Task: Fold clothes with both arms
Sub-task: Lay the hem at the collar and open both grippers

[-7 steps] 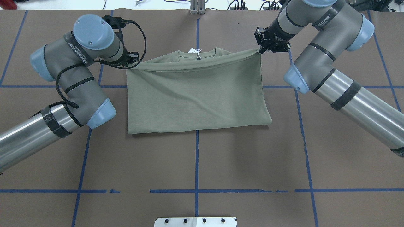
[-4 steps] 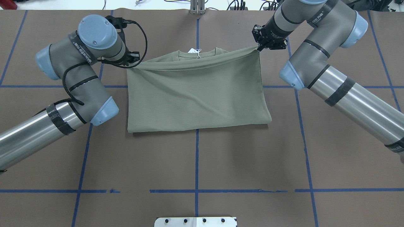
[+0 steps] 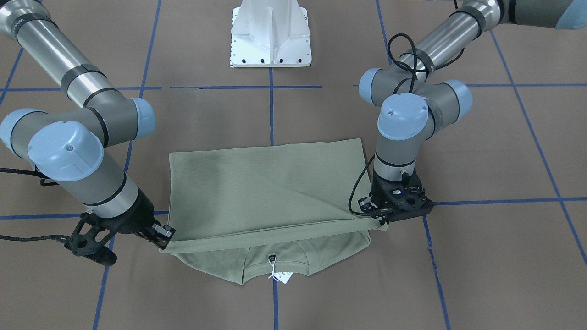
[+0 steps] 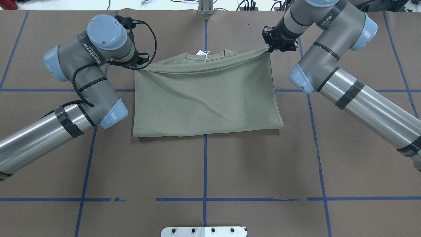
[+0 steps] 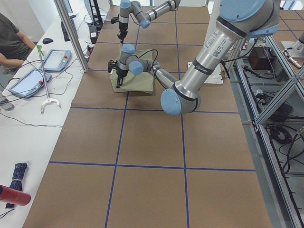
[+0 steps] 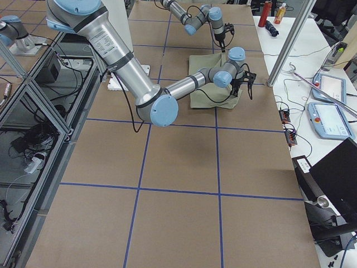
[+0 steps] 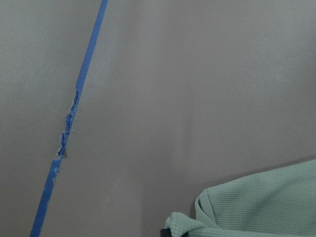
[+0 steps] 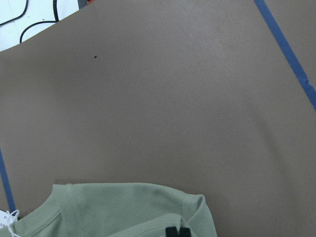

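The sage-green long-sleeved shirt (image 4: 204, 102) lies on the far middle of the tabletop (image 4: 204, 171), across the centre tape line. It is doubled over on itself: the fold lies flat along the side nearer the robot, and the top layer's free edge is stretched taut just short of the collar. The crew neck and its white hang tag (image 4: 199, 52) stick out beyond that edge.

The left gripper (image 3: 381, 221) has its fingers closed on the top layer's corner at the robot's left. The right gripper (image 3: 161, 237) has its fingers pinched shut on the opposite corner. Both corners are lifted a little off the layer beneath. Each wrist view shows a bunched bit of green knit caught at the bottom of the frame.

Both arms reach in from the sides, wrists pointing down. The tabletop is brown, marked with blue tape lines (image 4: 316, 138). The white base pedestal (image 3: 270, 36) stands at the robot's edge, well apart from the shirt.
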You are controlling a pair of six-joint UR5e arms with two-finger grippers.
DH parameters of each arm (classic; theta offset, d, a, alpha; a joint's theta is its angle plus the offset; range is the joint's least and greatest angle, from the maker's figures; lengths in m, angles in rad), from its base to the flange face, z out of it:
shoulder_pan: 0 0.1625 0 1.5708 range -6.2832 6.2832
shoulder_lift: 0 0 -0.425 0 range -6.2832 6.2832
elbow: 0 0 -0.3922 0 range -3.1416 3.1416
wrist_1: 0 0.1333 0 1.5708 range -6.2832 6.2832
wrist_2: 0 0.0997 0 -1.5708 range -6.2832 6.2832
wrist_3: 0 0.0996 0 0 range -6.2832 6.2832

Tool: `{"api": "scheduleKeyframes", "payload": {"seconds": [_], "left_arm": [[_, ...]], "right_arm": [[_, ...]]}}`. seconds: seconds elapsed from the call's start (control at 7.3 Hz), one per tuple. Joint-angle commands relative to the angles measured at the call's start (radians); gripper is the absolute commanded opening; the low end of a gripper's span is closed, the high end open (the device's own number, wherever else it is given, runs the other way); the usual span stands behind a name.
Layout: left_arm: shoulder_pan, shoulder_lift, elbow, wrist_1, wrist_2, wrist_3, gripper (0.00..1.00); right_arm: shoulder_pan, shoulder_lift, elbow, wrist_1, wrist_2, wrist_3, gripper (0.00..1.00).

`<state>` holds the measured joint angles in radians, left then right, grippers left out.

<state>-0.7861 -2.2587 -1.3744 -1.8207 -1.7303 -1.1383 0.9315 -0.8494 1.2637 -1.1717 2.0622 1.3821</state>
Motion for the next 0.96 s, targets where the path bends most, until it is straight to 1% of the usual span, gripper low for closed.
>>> {"api": "scheduleKeyframes", "payload": {"seconds": [0.0,0.41,0.55,0.68,0.82], "left_arm": [[-0.001,-0.001,0.009,-0.008,0.000,0.000,0.00],[0.001,-0.002,0.009,-0.008,0.000,0.000,0.00],[0.001,-0.004,0.009,-0.008,0.000,-0.001,0.00],[0.001,-0.007,0.009,-0.008,0.000,-0.004,0.08],[0.001,-0.007,0.009,-0.008,0.000,-0.006,0.16]], "right_arm": [[0.001,0.004,-0.009,0.001,-0.014,0.000,0.00],[0.000,0.023,-0.037,0.003,-0.022,0.000,0.00],[-0.003,0.015,-0.037,0.033,-0.022,0.000,0.00],[-0.006,0.004,-0.038,0.070,-0.021,0.000,0.00],[-0.013,0.003,-0.038,0.072,-0.020,0.000,0.11]]}}
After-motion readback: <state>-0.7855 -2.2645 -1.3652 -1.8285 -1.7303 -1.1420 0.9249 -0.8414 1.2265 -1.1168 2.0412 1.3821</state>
